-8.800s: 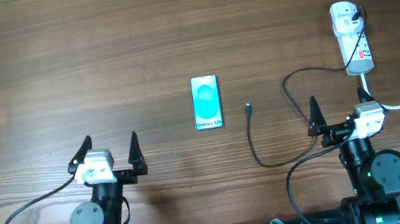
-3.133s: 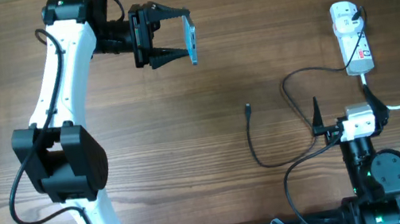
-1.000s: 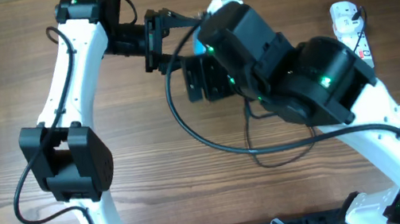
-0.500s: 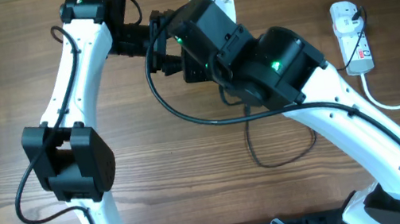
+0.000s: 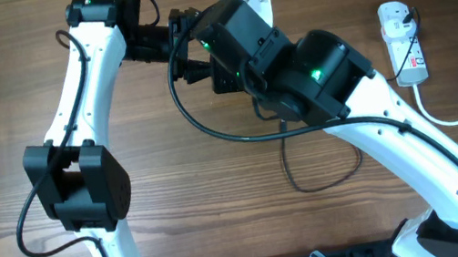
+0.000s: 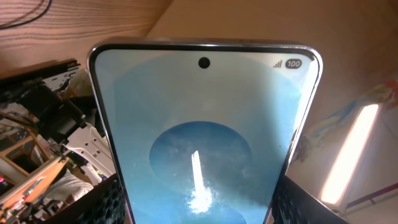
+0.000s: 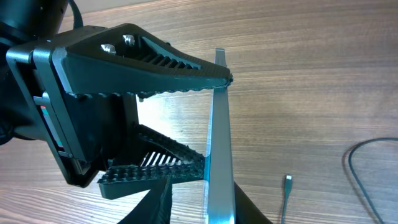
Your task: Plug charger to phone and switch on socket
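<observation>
The left jaws pinch the phone [image 6: 202, 143] by its two long edges, one ribbed pad on each side, and it seems to hang clear of the surface [image 7: 323, 74]. Its camera-hole end points out past those jaws, so the port end probably sits toward their base, out of view. The right jaws are spread, one on either side of the phone's thin edge just in front of the left jaws. Bare wood shows in the gap, so they appear to grip nothing.

The charger [image 7: 287, 182] tip lies flat on the surface, below and to the right of the right jaws and well apart from the phone. Its cable curls away further right. The socket [image 5: 402, 44] lies well to the right of both jaws.

The phone is likely rigid, light and slick, with a glass face and a smooth frame. A two-point pinch could let it pivot when a plug is pushed in, so the side edges are the place to hold, leaving the port end free. The charger is thin and limp, apart from its small stiff tip, and is best taken on the plug body just behind the tip.
</observation>
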